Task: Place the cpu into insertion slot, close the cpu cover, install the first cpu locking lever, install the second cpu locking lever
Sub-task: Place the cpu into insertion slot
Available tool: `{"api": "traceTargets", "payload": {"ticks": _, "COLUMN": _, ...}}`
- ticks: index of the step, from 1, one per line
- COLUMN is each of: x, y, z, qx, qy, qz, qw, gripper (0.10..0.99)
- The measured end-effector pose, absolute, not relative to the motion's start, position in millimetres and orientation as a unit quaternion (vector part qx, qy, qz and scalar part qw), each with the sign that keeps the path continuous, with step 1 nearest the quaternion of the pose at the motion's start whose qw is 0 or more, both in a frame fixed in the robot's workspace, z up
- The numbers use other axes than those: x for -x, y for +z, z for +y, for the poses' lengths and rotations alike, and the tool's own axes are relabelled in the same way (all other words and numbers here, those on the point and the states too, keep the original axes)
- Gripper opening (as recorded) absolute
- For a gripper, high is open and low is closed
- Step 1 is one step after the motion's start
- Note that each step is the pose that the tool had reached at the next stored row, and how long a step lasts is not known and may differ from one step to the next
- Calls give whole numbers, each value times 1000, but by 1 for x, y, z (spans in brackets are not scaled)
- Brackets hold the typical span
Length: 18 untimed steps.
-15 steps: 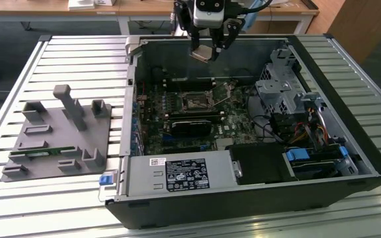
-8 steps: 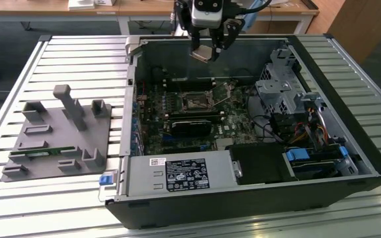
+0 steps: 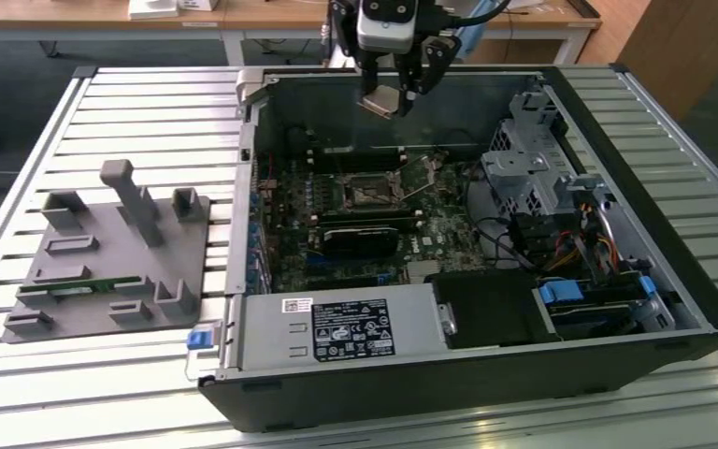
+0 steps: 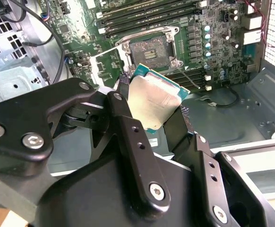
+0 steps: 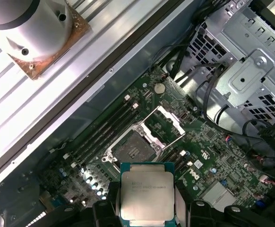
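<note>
Exterior view shows me the gripper pinching the one cpu by two opposite edges, tilted in the air over the far end of the open computer case, well above the single insertion slot. The chip is slightly oblong, so it has a long axis, and its silvery top faces the camera in both wrist views. The case lies on a slatted metal table beside one grey fixture, with wooden desks behind, and the one cpu cover stands flipped open beside the bare socket.

Top of cpu: silvery metal, dull brushed sheen. End effector: black, smooth, satin. Computer case: matt black outside, bare grey sheet metal inside. Table: ribbed pale metal. Fixture: matt grey plastic.
</note>
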State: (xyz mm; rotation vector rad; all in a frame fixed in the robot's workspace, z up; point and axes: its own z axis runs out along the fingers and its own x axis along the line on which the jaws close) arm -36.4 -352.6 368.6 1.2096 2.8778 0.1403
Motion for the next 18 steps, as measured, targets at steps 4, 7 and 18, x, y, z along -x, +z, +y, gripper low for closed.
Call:
{"api": "traceTargets", "payload": {"ticks": 4, "x": 36, "y": 368, "z": -353, "qx": -397, "qy": 45, "qz": 917, "qw": 9, "gripper": 541}}
{"api": "traceTargets", "payload": {"ticks": 7, "x": 36, "y": 368, "z": -353, "qx": -405, "qy": 45, "qz": 913, "qw": 9, "gripper": 541}}
{"api": "traceTargets", "payload": {"ticks": 18, "x": 36, "y": 368, "z": -353, "qx": -431, "qy": 44, "qz": 901, "qw": 11, "gripper": 541}}
